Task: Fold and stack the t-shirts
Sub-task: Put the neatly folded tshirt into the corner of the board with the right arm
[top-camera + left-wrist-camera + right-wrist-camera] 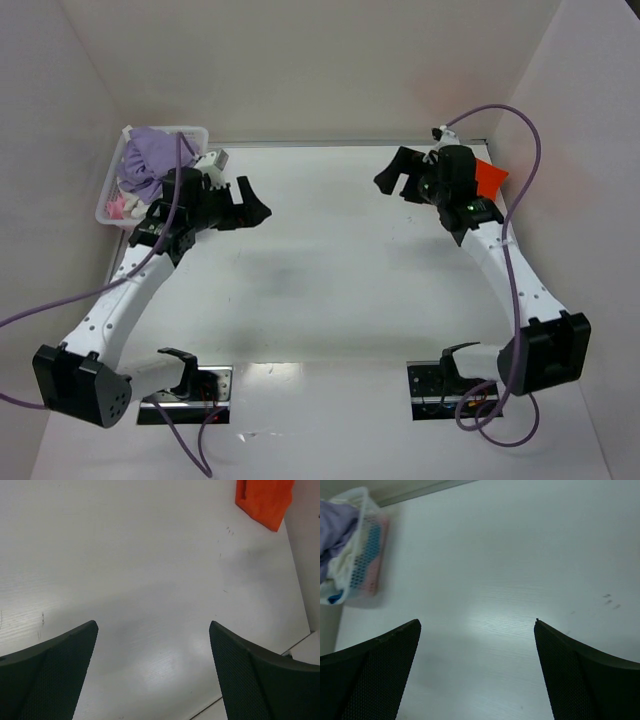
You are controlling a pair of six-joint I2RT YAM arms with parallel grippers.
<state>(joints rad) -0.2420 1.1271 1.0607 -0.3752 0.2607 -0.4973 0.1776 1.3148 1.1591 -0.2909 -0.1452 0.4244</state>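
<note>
Left fingers [50, 675] and right fingers [370, 675] stood wide, empty; left wrist view showed the orange t-shirt [265, 500], right wrist view the lattice basket [367, 555].

Right of the basket [104, 200], the table [330, 270] lies open for passage; farthest from the basket, the orange t-shirt [491, 180] beside the side wall [590, 150] is the only obstruction

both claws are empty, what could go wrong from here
The orange t-shirt lies close to the right wall, partly behind the right arm, so stacking onto it may be cramped. The left arm's purple cable drapes over the heaped basket; reaching in with the left claw might snag it.
</note>
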